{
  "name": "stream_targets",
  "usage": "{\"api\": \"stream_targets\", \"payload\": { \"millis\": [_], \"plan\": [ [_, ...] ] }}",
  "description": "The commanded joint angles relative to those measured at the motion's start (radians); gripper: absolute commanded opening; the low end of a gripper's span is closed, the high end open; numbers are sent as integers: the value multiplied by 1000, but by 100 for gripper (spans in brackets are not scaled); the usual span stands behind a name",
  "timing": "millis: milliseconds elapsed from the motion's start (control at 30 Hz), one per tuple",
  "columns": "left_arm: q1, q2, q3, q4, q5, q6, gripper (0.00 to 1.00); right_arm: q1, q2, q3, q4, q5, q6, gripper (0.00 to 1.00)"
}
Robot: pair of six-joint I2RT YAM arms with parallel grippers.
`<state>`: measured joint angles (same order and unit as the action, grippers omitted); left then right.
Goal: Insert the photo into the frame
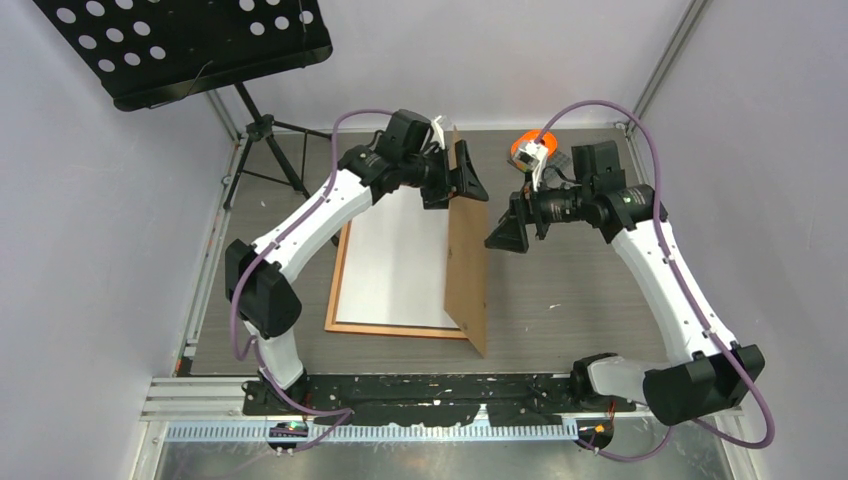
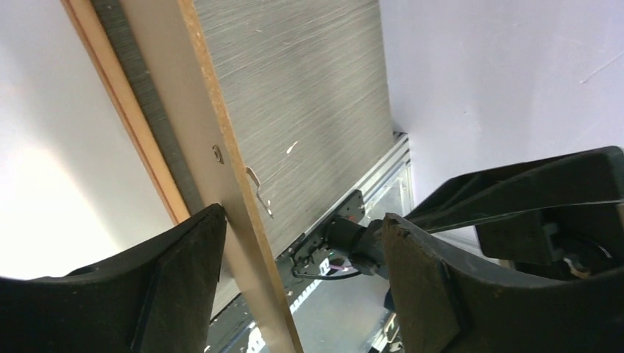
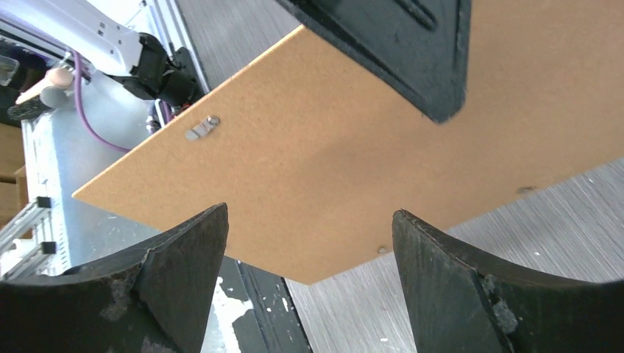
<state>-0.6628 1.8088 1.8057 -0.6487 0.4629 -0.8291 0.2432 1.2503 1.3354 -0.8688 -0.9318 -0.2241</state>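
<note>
Two grippers, each with two black wedge-shaped fingers of rough, scuffed plastic. The left gripper [image 1: 458, 182] is spread at the far top end of the backing board [image 1: 466, 270]; in its wrist view one of its fingers [image 2: 176, 279] lies against the board's pale inner face while the other stands apart from the thin edge, bare table showing between them, so the board sits in the gap unclamped. The right gripper [image 1: 508, 236] is likewise spread and grasps nothing; it faces the board's brown outer side from just beside it, and no contact is visible.

One backing board: a thin, stiff, matte brown rectangle of fibreboard, standing nearly upright on a long edge along the right side of the frame; several small metal clips show on its outer face, and one bent metal clip shows at its edge in the left wrist view; whether it is one of the same clips I cannot tell.

One frame [image 1: 395, 329]: a rectangle with a thin orange-brown wooden border, lying flat on the table [image 1: 570, 300] between the arms. One photo [image 1: 395, 255]: it lies flat inside the frame, smooth white back up, reaching the border on every visible side; its printed face is hidden.

The table is grey with a wood-like grain; one black perforated music stand [image 1: 180, 45] on a tripod rises at the far left; one round orange thing [image 1: 522, 147] sits behind the right wrist, partly hidden.
</note>
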Motion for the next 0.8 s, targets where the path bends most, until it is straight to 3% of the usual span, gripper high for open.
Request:
{"api": "stream_targets", "payload": {
  "millis": [0, 200, 433, 767],
  "plan": [
    [-8, -54, -6, -14, -50, 47, 72, -24, -78, -29, 12, 67, -30, 88],
    [-8, -74, -44, -8, -65, 57, 54, -84, -100, -72, 5, 72, -31, 88],
    [-8, -126, -93, -4, -100, 76, 47, -161, -98, -106, -6, 36, -42, 88],
    [-8, -141, -139, 17, -102, 83, 25, -200, -77, -122, -6, 13, -42, 88]
  ]
}}
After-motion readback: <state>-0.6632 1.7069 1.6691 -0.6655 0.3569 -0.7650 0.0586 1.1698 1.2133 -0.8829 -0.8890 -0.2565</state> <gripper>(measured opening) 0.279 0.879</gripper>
